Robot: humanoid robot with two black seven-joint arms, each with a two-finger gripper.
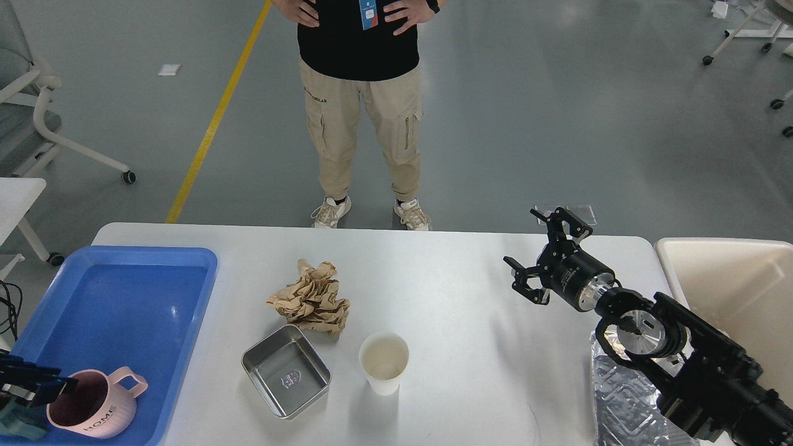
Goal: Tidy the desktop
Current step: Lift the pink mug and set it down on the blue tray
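Note:
The white desktop [471, 291] fills the middle of the head view. On it lie a crumpled brown paper [310, 300], an empty metal tin [285, 370] and a white paper cup [384, 362]. A pink mug [93, 406] marked HOME stands in the near corner of the blue tray [124, 291]. My left gripper [37, 384] is at the mug's left rim, mostly cut off by the frame edge, so its fingers cannot be told apart. My right gripper [540, 253] is open and empty above the desktop's right part, well right of the cup.
A beige bin [731, 279] stands at the right end of the table. A silver foil sheet [619, 396] lies under my right arm at the near right. A person [362, 111] stands at the far table edge. A chair [37, 105] is at far left.

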